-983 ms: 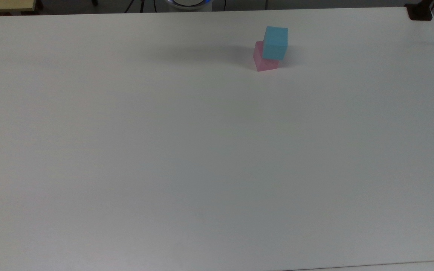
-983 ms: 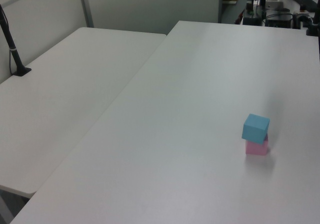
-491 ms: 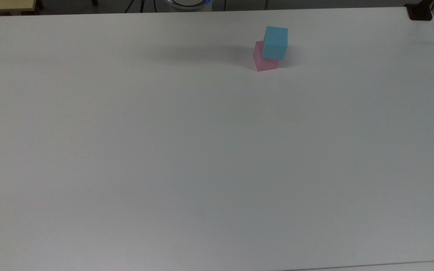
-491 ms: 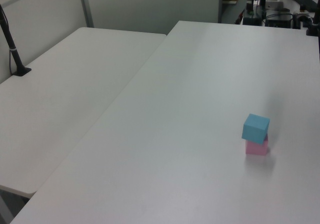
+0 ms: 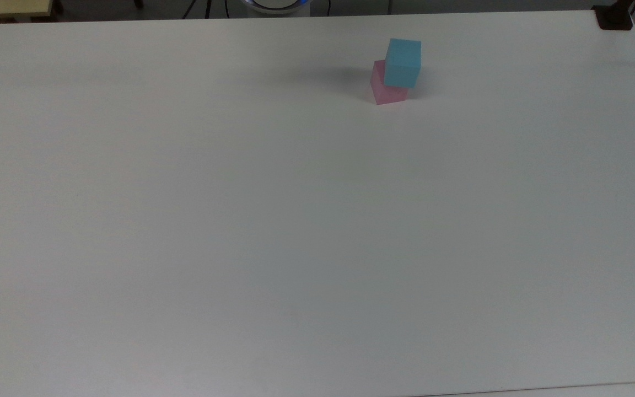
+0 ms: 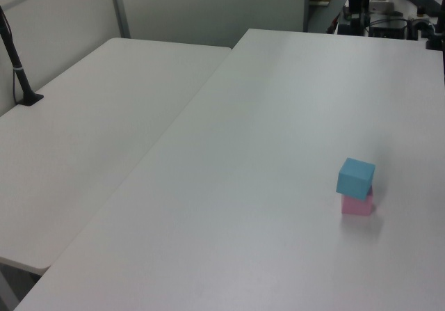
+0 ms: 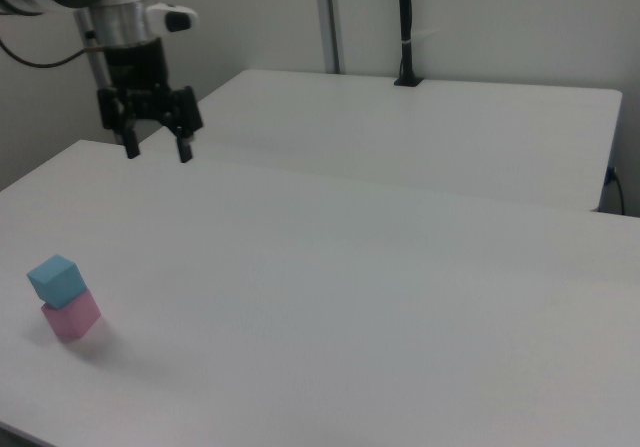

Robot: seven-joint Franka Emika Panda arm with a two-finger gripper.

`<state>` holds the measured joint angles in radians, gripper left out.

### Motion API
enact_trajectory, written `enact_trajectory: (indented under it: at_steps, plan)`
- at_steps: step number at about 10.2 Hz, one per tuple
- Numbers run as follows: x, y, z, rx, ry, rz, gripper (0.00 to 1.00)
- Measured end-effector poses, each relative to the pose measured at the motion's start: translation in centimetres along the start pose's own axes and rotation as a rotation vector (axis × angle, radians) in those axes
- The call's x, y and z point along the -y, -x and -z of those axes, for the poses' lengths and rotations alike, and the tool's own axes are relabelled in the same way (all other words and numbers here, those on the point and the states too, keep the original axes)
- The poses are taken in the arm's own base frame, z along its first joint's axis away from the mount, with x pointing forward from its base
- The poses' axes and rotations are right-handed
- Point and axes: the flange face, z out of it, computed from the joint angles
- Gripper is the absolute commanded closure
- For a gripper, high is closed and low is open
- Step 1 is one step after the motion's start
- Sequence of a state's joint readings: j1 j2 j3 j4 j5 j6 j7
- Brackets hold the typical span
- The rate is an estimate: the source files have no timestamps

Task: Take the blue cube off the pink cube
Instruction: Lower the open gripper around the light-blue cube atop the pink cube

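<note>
Plainly, nothing has been grasped yet: the gripper (image 7: pixel 157 152) hangs in the air with its two dark fingers spread apart and nothing between them, pointing straight down above the tabletop (image 7: pixel 380 287). In the right view it sits high over the far left part of that surface, well apart from the stack and up and to the right of it. The arm above it (a white wrist segment over a black flange, with a cable looping off to the right view's left) stands close to vertical, so the pose looks like a top-down approach not yet brought over its target. The blue cube (image 7: pixel 56 280) rests on top of the pink cube (image 7: pixel 71 317), turned somewhat relative to it so that its corners overhang and part of the pink top is bare. In the top view the blue cube (image 5: pixel 403 63) and pink cube (image 5: pixel 387 90) stand close to the far edge of the tabletop (image 5: pixel 295 231), right of the middle; in the left view the pair (image 6: pixel 355 177) (image 6: pixel 357 205) is near the right edge. By my reading the whole task is still ahead: travel across to the stack, descend, close on the blue cube alone, lift it off and set it down beside the pink one.
</note>
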<state>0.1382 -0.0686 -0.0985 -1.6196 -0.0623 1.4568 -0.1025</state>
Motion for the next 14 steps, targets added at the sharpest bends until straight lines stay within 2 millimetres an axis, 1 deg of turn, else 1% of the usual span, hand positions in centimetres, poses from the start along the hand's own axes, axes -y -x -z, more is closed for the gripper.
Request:
enact_trajectory:
  at_steps: [1,2,3,4,5,6,7,8,9,10,12,14]
  plan:
    - [3.8,-0.3,-0.2,0.006,0.009,-0.016,0.00]
    - [7.8,-0.5,-1.0,0.024,0.021,-0.011,0.00]
    - [11.3,-0.3,-2.3,0.047,0.035,0.013,0.00]
    - [14.6,-0.1,-3.8,0.057,0.050,0.008,0.00]
    - [18.0,0.0,-5.8,0.055,0.064,-0.008,0.00]
    - [20.6,0.1,-8.4,0.047,0.073,-0.017,0.00]
    - [22.3,0.2,-11.0,0.050,0.079,-0.013,0.00]
    - [23.6,0.1,-13.2,0.033,0.073,-0.002,0.00]
    - [24.5,0.1,-14.9,0.027,0.051,-0.003,0.00]
    - [25.6,0.1,-16.2,0.025,0.037,-0.030,0.00]
    - [28.0,-0.1,-17.8,0.012,0.025,-0.113,0.00]
    - [29.3,0.1,-19.6,0.042,0.034,-0.115,0.00]
